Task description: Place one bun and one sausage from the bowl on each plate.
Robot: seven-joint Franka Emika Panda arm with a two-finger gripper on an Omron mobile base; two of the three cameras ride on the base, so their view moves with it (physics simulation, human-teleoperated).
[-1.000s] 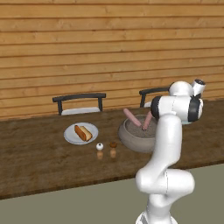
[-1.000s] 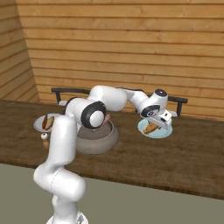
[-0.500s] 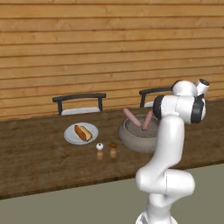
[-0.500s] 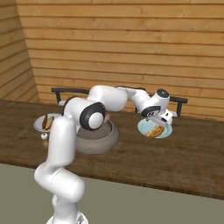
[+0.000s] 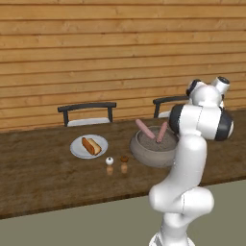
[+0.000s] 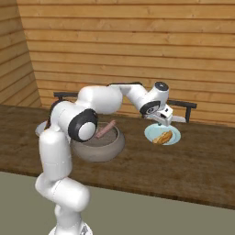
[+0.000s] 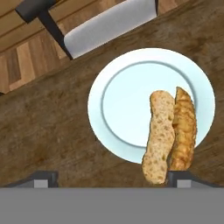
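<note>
In the left base view we see the table [image 5: 43, 182] with the pale grey-white plate [image 5: 77, 150] at about 9 o'clock of the bowl [image 5: 144, 154]; an empty bun [image 5: 91, 145] lies on that plate, and two sausages [image 5: 145, 129] stick up out of the bowl. Two small shakers [image 5: 110, 161] stand just beside the bowl, at its 8 o'clock. In the right base view we find the gripper [image 6: 161, 122] hanging over the 12 o'clock edge of the pale blue-green plate [image 6: 173, 138], on which an open bun [image 6: 162, 137] rests; the bowl sits at 9 o'clock of this plate, with one sausage [image 6: 106, 129] leaning on its rim. In the hand view we look down on the same plate, with the split bun lying toward its 4 o'clock edge, one end overhanging the rim. The finger tips [image 7: 180, 177] stand wide apart with nothing between them.
</note>
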